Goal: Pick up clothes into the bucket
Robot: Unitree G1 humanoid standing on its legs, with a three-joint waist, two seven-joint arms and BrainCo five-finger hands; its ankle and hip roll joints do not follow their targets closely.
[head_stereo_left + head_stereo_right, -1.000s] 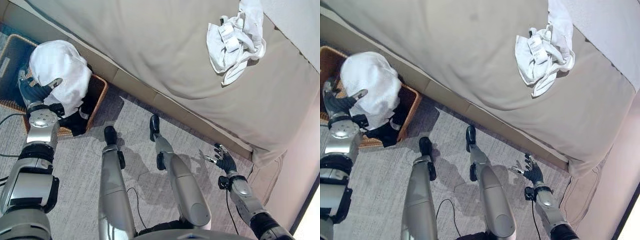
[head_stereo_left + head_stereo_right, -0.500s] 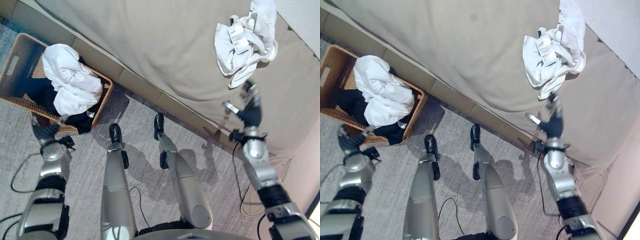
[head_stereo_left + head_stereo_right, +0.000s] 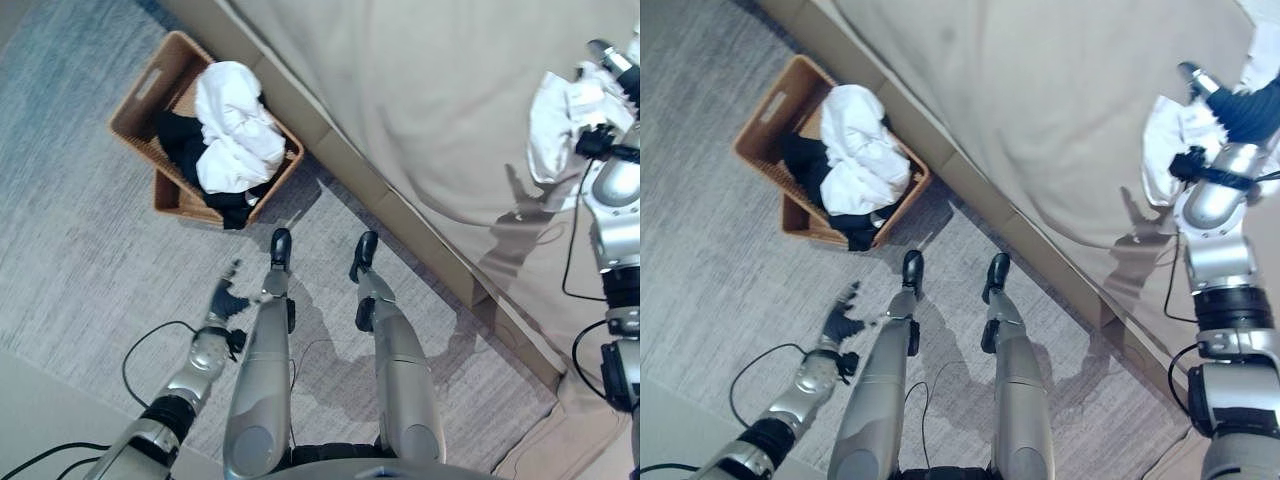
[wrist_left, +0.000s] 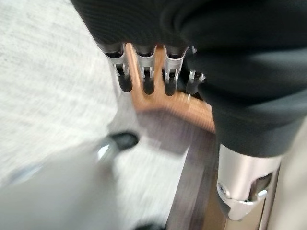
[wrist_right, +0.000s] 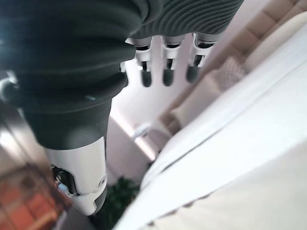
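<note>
A brown wicker basket [image 3: 135, 105] stands on the carpet against the bed's base, with a white cloth [image 3: 235, 125] piled on black clothes [image 3: 180, 150] inside it. A crumpled white garment [image 3: 565, 110] lies on the beige bed at the far right. My right hand [image 3: 1240, 110] is raised over that garment, its fingers [image 5: 165, 72] straight and holding nothing; I cannot tell whether it touches the cloth. My left hand [image 3: 225, 297] hangs low over the carpet, well short of the basket, with fingers [image 4: 146, 76] straight and empty. The basket's brown edge [image 4: 163, 103] shows past them.
The beige bed [image 3: 430, 100] runs diagonally across the upper right, its base edge [image 3: 400, 215] close in front of me. Grey carpet [image 3: 80, 230] spreads to the left and below the basket. A cable lies on the beige floor at the lower right.
The camera has swung, shifting the whole scene. My left hand has moved away from the basket. My right hand has risen to the white garment on the bed.
</note>
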